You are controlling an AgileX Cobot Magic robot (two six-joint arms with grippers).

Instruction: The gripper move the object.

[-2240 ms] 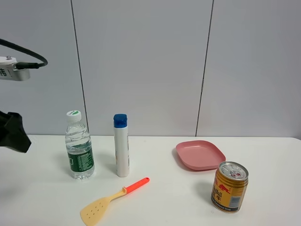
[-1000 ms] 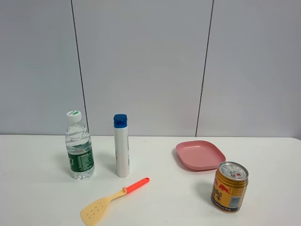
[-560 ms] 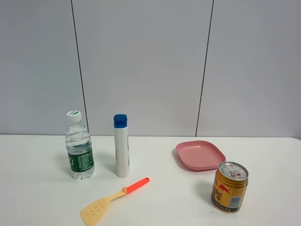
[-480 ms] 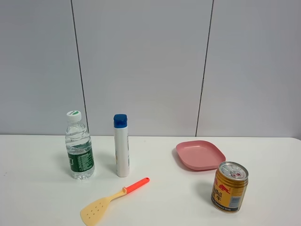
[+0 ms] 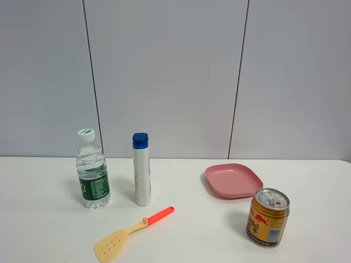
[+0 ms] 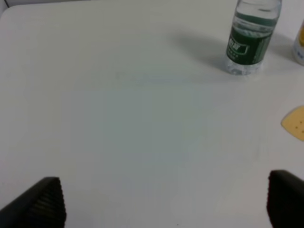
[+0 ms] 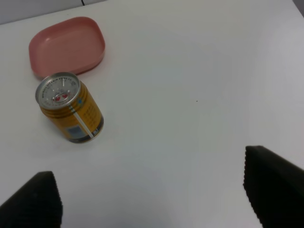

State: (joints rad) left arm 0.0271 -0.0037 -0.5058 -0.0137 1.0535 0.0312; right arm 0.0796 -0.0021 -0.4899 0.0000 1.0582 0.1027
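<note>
The clear water bottle [image 5: 92, 174] with white cap and dark green label stands upright on the white table, left of centre. It also shows in the left wrist view [image 6: 249, 40], far ahead of my left gripper [image 6: 166, 202]. That gripper is open, its black jaws wide apart and empty above bare table. My right gripper [image 7: 154, 194] is open and empty too, well back from the gold can [image 7: 70, 108]. Neither gripper shows in the exterior high view.
A tall white tube with blue cap [image 5: 141, 171] stands just right of the bottle. An orange-handled yellow spatula [image 5: 131, 229] lies in front of them. A pink plate [image 5: 233, 181] and the gold can [image 5: 267, 217] sit on the right.
The left arm, at the left edge of the exterior high view 2.2 s ago, has left that view. Nothing on the table has moved.
</note>
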